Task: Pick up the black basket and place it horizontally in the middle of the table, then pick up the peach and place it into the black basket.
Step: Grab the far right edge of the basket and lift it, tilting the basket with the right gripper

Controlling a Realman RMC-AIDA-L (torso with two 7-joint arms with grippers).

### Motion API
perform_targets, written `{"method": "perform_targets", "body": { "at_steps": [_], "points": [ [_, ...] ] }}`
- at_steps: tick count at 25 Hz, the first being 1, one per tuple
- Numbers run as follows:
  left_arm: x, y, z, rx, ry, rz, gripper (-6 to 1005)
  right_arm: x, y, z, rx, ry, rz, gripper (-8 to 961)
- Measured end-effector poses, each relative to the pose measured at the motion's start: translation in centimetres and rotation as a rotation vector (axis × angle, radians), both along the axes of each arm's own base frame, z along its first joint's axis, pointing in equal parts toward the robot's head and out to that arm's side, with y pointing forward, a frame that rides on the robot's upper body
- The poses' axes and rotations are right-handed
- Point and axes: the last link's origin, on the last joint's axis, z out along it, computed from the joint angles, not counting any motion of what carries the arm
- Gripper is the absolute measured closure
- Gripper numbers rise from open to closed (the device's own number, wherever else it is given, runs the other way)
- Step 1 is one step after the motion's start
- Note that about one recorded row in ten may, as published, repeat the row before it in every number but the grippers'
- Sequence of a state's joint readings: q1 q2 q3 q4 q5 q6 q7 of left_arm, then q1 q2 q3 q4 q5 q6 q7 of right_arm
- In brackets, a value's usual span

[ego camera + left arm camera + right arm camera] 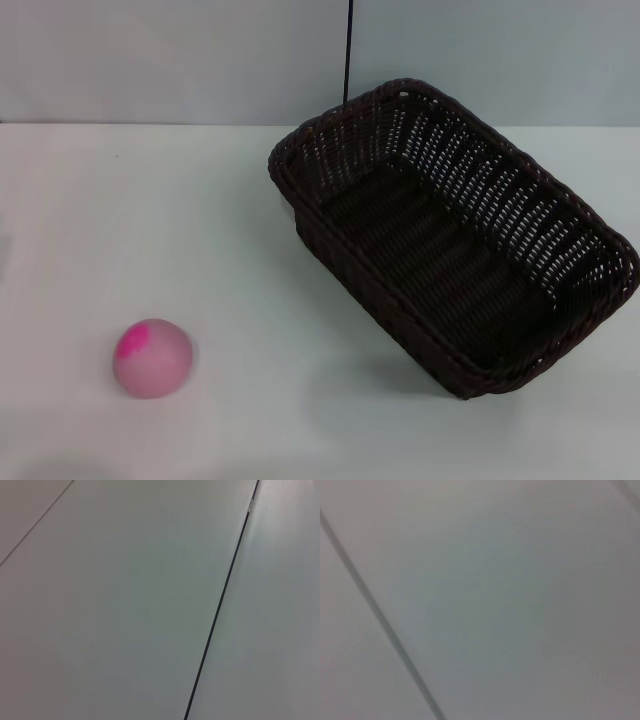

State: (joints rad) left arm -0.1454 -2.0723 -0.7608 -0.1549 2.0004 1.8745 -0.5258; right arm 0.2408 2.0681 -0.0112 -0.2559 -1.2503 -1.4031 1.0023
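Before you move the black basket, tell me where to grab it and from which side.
Likely best: take the black basket by its rolled rim, on the long side facing the table's middle, coming down from above with one finger inside and one outside. It stands upright, open and empty, skewed diagonally on the right; the sloping openwork walls offer poorer purchase. Neither gripper is in view.

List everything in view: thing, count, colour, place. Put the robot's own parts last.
basket: one, very dark brown-black, right half of the table, lying at a slant, empty
peach: one, pale pink with a magenta patch, near left part of the table, apart from the basket
table: one, white, fills most of the head view
wall: pale grey, behind the table, with a thin dark vertical line above the basket
left gripper: not in view
right gripper: not in view
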Motion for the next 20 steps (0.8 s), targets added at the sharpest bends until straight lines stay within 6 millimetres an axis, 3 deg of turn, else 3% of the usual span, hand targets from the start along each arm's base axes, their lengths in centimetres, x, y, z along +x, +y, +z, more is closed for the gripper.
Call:
{"method": "perform_targets", "body": {
  "at_steps": [9, 14, 15, 16, 20],
  "points": [
    [-0.1, 0.0, 0.0, -0.007, -0.013, -0.001, 172, -2.4, 1.7, 2.5, -0.262, -0.010, 0.213, 293],
    [-0.1, 0.0, -0.1, -0.012, -0.024, -0.004, 172, -5.6, 3.6, 5.3, -0.523, -0.043, 0.364, 293],
    [-0.1, 0.0, -0.1, -0.013, -0.026, -0.003, 172, -7.2, 4.6, 6.5, -0.658, -0.073, 0.391, 293],
    [-0.1, 0.0, -0.1, -0.013, -0.026, -0.003, 172, -7.2, 4.6, 6.5, -0.658, -0.073, 0.391, 293],
    [-0.1, 0.2, -0.1, -0.014, -0.027, -0.005, 172, -11.2, 7.5, 8.0, -0.944, -0.131, 0.375, 293]
  ]
}}
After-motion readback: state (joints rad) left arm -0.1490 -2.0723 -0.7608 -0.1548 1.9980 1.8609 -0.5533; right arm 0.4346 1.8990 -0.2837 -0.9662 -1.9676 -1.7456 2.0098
